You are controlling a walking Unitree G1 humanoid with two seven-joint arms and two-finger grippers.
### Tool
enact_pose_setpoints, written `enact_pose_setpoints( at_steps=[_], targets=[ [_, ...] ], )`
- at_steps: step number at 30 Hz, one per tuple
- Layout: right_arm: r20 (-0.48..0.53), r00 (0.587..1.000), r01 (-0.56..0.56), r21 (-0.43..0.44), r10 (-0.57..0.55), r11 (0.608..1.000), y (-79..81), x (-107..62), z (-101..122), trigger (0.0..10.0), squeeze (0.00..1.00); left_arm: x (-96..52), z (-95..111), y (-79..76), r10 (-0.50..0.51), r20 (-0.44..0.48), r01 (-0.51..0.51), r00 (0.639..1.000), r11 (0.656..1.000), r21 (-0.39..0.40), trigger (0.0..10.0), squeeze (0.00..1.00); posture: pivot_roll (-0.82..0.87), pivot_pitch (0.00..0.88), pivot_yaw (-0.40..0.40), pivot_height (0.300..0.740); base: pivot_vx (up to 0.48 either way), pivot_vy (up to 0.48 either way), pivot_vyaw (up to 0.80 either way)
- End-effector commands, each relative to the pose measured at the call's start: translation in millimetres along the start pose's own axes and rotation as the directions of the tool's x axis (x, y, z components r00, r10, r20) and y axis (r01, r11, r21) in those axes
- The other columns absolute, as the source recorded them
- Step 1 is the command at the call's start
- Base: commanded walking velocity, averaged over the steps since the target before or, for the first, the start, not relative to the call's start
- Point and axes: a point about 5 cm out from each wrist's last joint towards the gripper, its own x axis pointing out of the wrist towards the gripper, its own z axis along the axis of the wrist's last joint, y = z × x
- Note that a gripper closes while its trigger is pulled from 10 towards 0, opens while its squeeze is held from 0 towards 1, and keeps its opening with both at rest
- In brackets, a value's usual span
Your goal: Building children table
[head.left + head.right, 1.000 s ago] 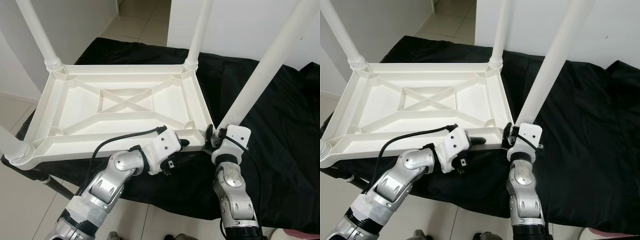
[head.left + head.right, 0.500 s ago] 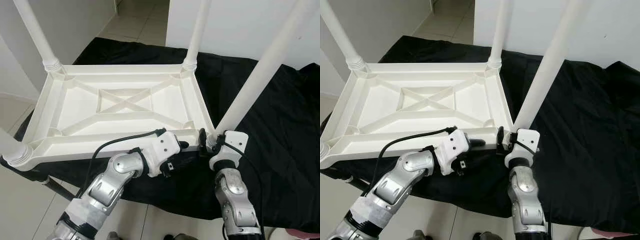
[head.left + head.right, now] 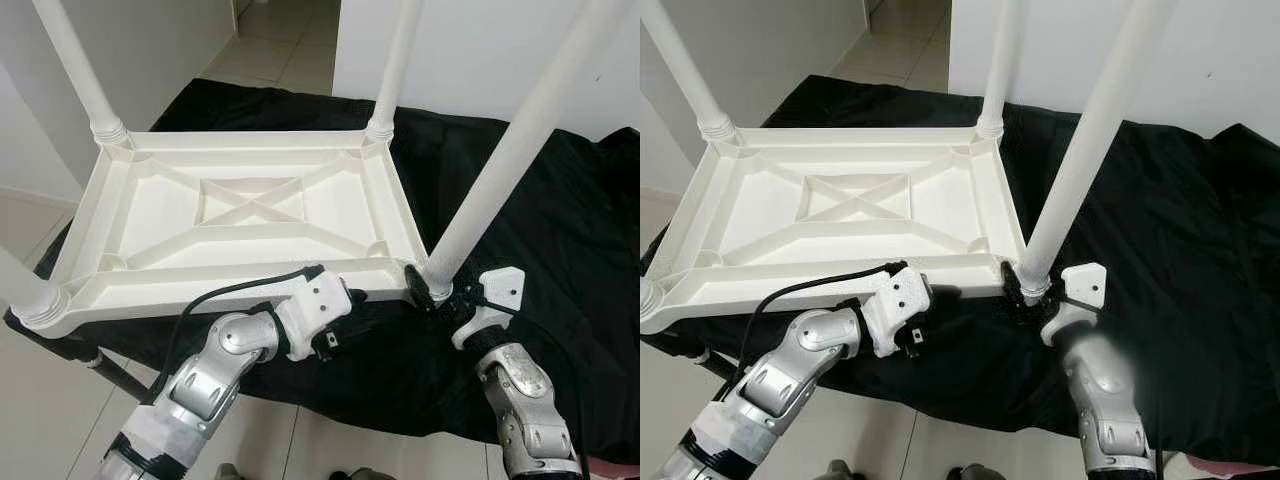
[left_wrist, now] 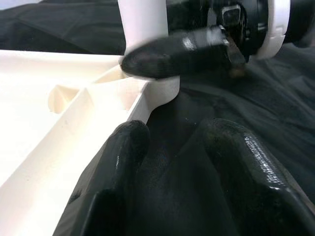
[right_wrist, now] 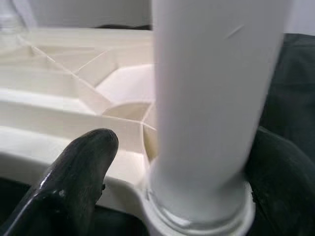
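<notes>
— Looking at the table (image 3: 250,215), how do you think it will feel to move?

— It is white plastic, so I think it is light and stiff. The legs look smooth and round, so they may be slippery. I would hold a leg low down, near the ring where it goes into the corner.

— Where is the table?

— It lies upside down on a black cloth (image 3: 560,240), in the middle of the head view. Its ribs make a cross inside the frame. Four legs stick up, one at each corner. The near right leg (image 3: 500,150) stands at about 4 o'clock from the middle of the table.

— What are the grippers doing?

— The right gripper (image 3: 428,292) is at the bottom of that leg. Its black fingers (image 5: 78,172) sit one on each side of the leg with the leg in the gap, not squeezed shut; I cannot tell if they press on it. The left gripper (image 3: 352,296) is by the near edge, at about 5 o'clock. Its fingers (image 4: 123,147) are spread apart and hold nothing.

— What could go wrong?

— The leg may lean or pop out if pushed sideways.
</notes>
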Motion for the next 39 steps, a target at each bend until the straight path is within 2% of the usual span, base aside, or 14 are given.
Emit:
enact_pose_setpoints(
  at_steps=[1,3,8,9,10,11,12,13,15,16,26,27,28,39],
  targets=[
    [0.003,1.0,-0.016,0.013,0.016,1.0,0.3,-0.5,-1.4,10.0,0.0,-1.7,0.2,-1.2,-0.002,-0.004,0.002,1.0,1.0,0.016,10.0,0.0,-0.01,0.078,-0.023,0.74,0.0,0.0,0.0],
    [-0.014,0.994,-0.106,-0.03,0.106,0.994,-5.8,8.9,0.3,10.0,0.0,-1.8,1.4,0.5,0.0,-0.005,0.0,1.0,1.0,0.019,10.0,0.0,0.0,0.074,-0.02,0.74,0.0,0.0,0.0],
    [-0.028,0.986,-0.164,-0.069,0.162,0.984,-14.8,21.7,3.1,10.0,0.0,-2.3,1.7,0.6,0.0,-0.006,0.0,1.0,1.0,0.021,10.0,0.0,0.01,0.069,-0.018,0.74,0.0,0.0,0.0],
    [-0.031,0.985,-0.17,-0.077,0.168,0.982,-16.3,23.4,3.3,9.5,0.0,-2.4,1.6,0.6,0.0,-0.007,0.0,1.0,1.0,0.022,10.0,0.0,0.01,0.069,-0.018,0.74,0.0,0.0,0.0],
    [-0.035,0.983,-0.182,-0.081,0.18,0.98,-17.1,24.9,3.1,7.9,0.0,-2.5,1.5,0.7,0.0,-0.008,0.001,1.0,1.0,0.023,10.0,0.0,0.02,0.067,-0.019,0.74,0.0,0.0,0.0],
    [-0.035,0.983,-0.182,-0.081,0.18,0.98,-17.1,24.9,3.1,7.9,0.0,-2.5,1.5,0.7,0.0,-0.008,0.001,1.0,1.0,0.023,10.0,0.0,0.02,0.067,-0.019,0.74,0.0,0.0,0.0],
    [-0.04,0.981,-0.195,-0.086,0.192,0.977,-18.7,26.5,2.9,4.9,0.0,-2.9,1.7,0.8,0.0,-0.009,0.0,1.0,1.0,0.023,10.0,0.0,0.02,0.066,-0.019,0.74,0.0,0.0,0.0],
    [-0.04,0.981,-0.195,-0.086,0.192,0.977,-18.7,26.5,2.9,4.9,0.0,-2.9,1.7,0.8,0.0,-0.009,0.0,1.0,1.0,0.023,10.0,0.0,0.02,0.066,-0.019,0.74,0.0,0.0,0.0],
    [-0.063,0.974,-0.223,-0.094,0.218,0.97,-23.1,28.8,0.6,2.1,0.0,-3.6,1.9,1.0,0.003,-0.011,-0.002,1.0,1.0,0.025,10.0,0.0,0.02,0.064,-0.021,0.74,0.0,0.0,0.0],
    [-0.07,0.972,-0.232,-0.094,0.226,0.968,-24.7,28.9,-0.6,0.0,0.0,-3.9,2.0,1.0,0.004,-0.011,-0.004,1.0,1.0,0.024,10.0,0.0,0.02,0.064,-0.021,0.74,0.0,0.0,0.0],
    [-0.101,0.968,-0.239,-0.075,0.231,0.968,-34.0,24.9,-10.2,0.0,0.0,-3.0,2.2,1.3,0.009,-0.008,-0.008,1.0,1.0,0.021,10.0,0.0,0.02,0.059,-0.025,0.74,0.0,0.0,0.0],
    [-0.101,0.969,-0.233,-0.074,0.225,0.97,-34.4,24.6,-10.6,7.0,0.0,-2.8,2.2,1.5,0.009,-0.008,-0.009,1.0,1.0,0.02,10.0,0.0,0.02,0.058,-0.025,0.74,0.0,0.0,0.0],
    [-0.1,0.972,-0.219,-0.065,0.212,0.974,-34.0,24.4,-10.9,10.0,0.0,-2.5,2.2,1.6,0.009,-0.007,-0.009,1.0,1.0,0.021,10.0,0.0,0.02,0.058,-0.026,0.74,0.0,0.0,0.0],
    [-0.052,0.999,-0.008,0.034,0.01,0.999,-27.3,24.6,-11.2,10.0,0.0,1.6,3.3,0.5,0.006,0.005,-0.006,1.0,1.0,0.017,10.0,0.0,0.0,0.065,-0.026,0.74,0.0,0.0,0.0]
  ],
)
